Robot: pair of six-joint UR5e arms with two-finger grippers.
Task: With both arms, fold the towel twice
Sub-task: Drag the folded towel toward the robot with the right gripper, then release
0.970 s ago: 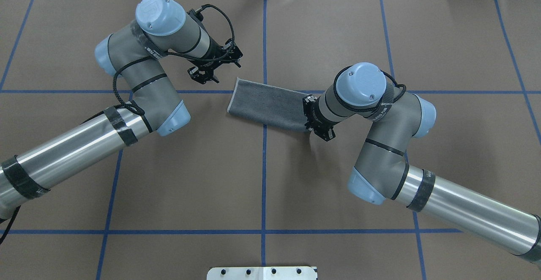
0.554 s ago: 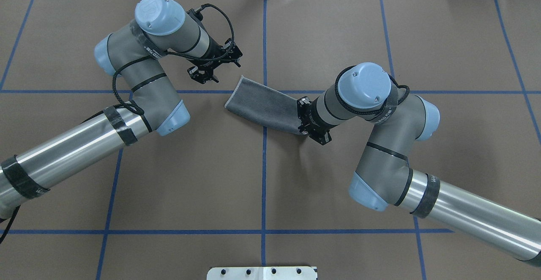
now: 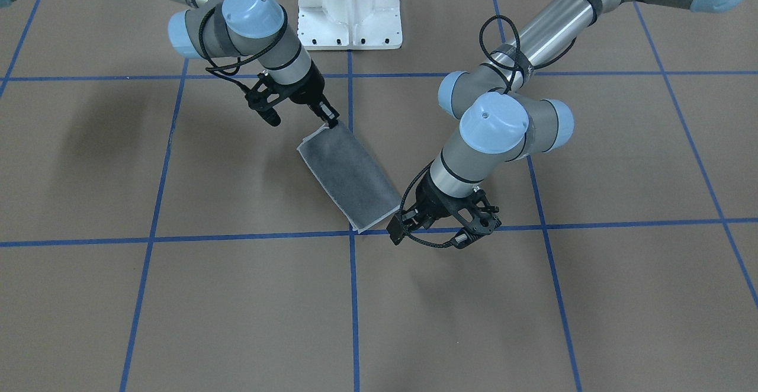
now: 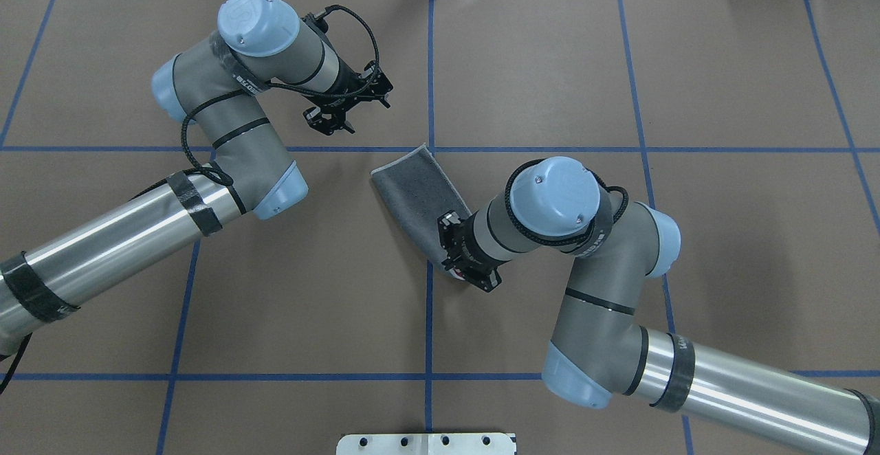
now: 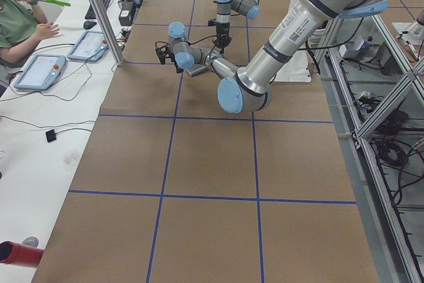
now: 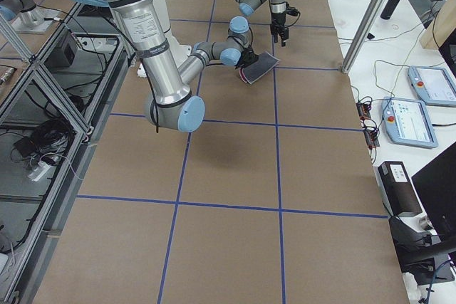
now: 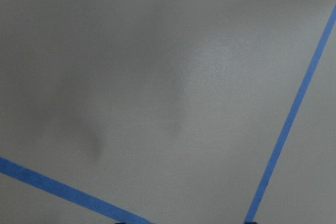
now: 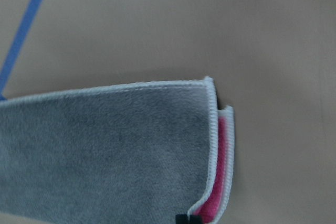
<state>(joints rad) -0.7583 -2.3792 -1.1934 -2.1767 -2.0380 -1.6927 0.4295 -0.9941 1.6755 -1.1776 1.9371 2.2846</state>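
The towel [image 4: 418,194] is folded once into a long strip, dark grey side out, and lies slanted near the table's middle, where two blue lines cross. In the front view the towel [image 3: 350,180] has one end lifted. My right gripper [image 4: 459,260] [image 3: 330,122] is shut on that end. The right wrist view shows the towel [image 8: 115,145] close up, with a pale border and a pink inner face at the corner. My left gripper [image 4: 344,113] [image 3: 474,232] is open and empty, and hovers just off the strip's other end.
The white pedestal [image 3: 349,7] stands at the robot's side of the table. Blue tape lines [image 4: 430,345] divide the brown table cover. An operators' desk with tablets [image 5: 40,71] runs along the far side, behind a metal post [image 5: 99,11].
My right gripper has swung towards the robot's side, still holding the towel's end, and turned the strip from lying along the blue line to a steep diagonal. The left arm has barely moved.
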